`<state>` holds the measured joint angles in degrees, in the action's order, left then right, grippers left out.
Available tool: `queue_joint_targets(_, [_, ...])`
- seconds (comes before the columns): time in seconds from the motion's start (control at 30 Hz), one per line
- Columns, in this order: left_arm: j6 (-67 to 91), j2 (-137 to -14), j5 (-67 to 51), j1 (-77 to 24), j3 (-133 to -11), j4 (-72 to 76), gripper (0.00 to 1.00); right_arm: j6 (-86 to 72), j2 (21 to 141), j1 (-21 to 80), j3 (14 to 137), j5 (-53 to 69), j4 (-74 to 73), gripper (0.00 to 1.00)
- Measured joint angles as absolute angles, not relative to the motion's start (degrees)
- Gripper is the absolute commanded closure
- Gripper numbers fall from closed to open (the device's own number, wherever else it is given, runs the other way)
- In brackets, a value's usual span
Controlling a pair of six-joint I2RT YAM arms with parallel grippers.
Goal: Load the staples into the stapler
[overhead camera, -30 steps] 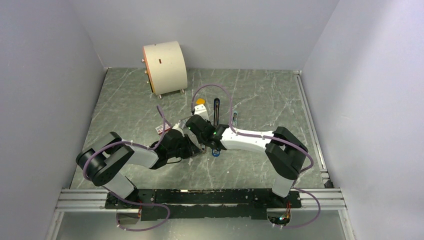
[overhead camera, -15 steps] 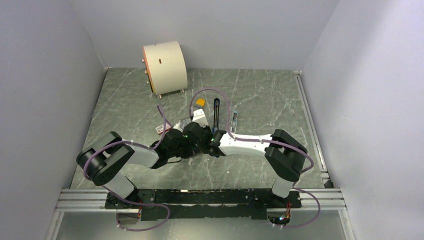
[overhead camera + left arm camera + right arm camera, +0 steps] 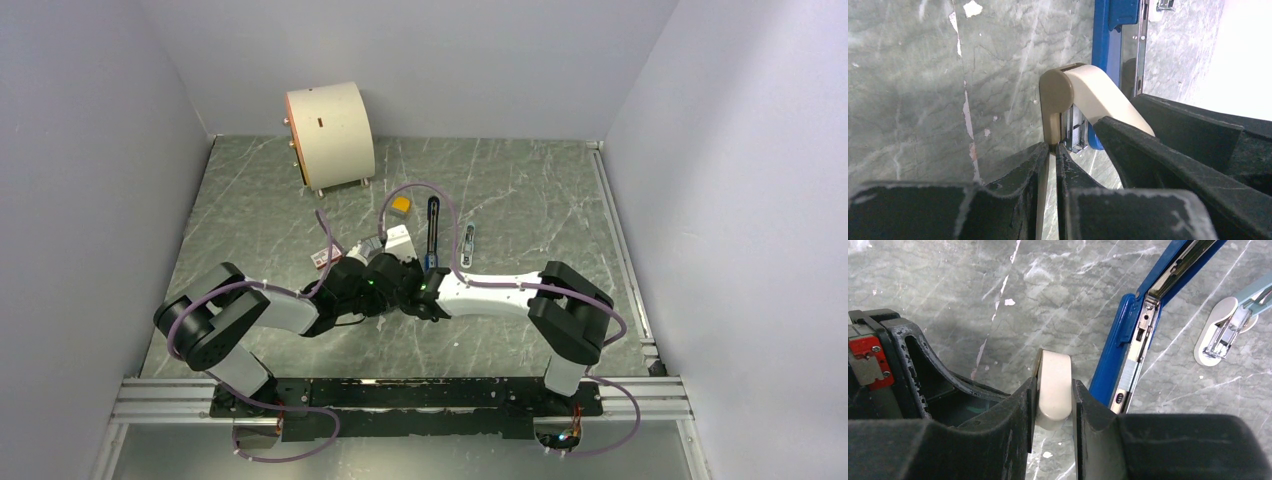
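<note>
Beside the open stapler (image 3: 1115,345), clamping a beige block (image 3: 1053,369) with right tool (image 3: 1053,392), pinching its end with left tool (image 3: 1052,150). Swung the right tool left within the last second.

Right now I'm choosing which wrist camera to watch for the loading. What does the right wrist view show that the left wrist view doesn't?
Only the right wrist view looks down into the open metal channel of the stapler. It also shows a small white-and-pale-blue tool lying beside it, and the right gripper clamped on the beige piece. Only the left wrist view shows a silvery ribbed strip, likely the staples, tucked under that piece. Both show the beige piece, the blue stapler and the marbled table.
</note>
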<state>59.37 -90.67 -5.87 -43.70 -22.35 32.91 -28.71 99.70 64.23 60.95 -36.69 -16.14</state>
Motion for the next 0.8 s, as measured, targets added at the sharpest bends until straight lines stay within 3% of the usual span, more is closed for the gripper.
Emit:
queue_joint_targets(0.33, [59.4,-90.7,-5.8,-43.7,-22.4,32.9,0.83,-31.3,99.7,64.4,59.2,-33.0,-17.1,0.56])
queue_joint_targets(0.7, [58.8,-88.4,-4.4,-43.7,-22.4,29.6,0.76,-32.9,98.8,64.2,60.2,-32.0,-20.7,0.5])
queue_joint_targets(0.8, [58.3,-86.9,-3.7,-43.7,-22.4,27.6,0.78,-33.3,97.7,64.0,61.0,-31.8,-21.6,0.55])
